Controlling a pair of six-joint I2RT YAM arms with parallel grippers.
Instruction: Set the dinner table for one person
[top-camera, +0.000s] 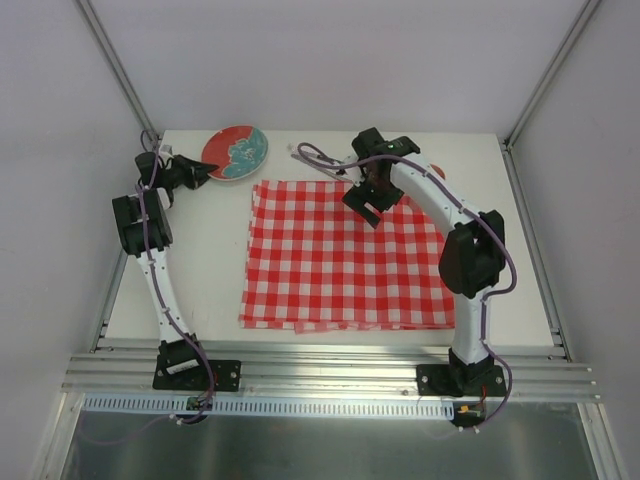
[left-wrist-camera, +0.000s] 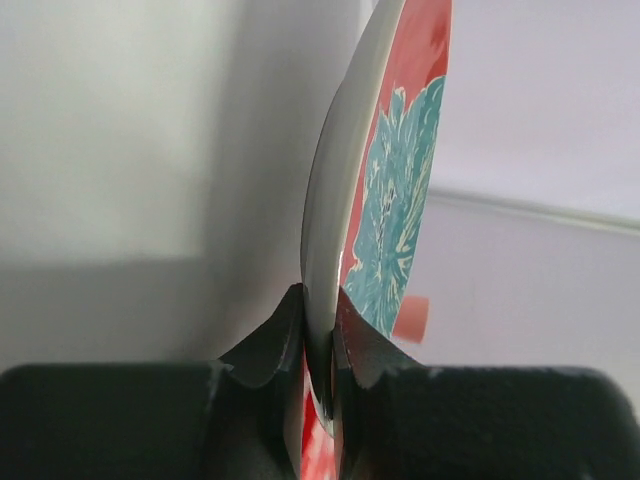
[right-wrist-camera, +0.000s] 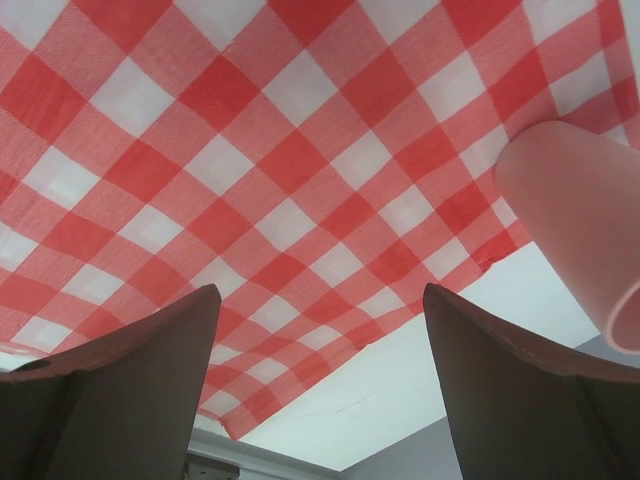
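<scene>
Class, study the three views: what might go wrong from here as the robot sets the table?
The left gripper pinches the plate only at its rim, so the plate may slip or tip when carried. The right gripper hangs open over the checked cloth with a pink cup beside one finger; moving could snag the cloth or knock the cup.

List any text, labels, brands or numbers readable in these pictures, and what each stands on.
None can be read.
The plate bears only a red and teal pattern; the checked cloth and the pink cup carry no writing.
A pale patch on the left arm's base is too small to tell.
</scene>
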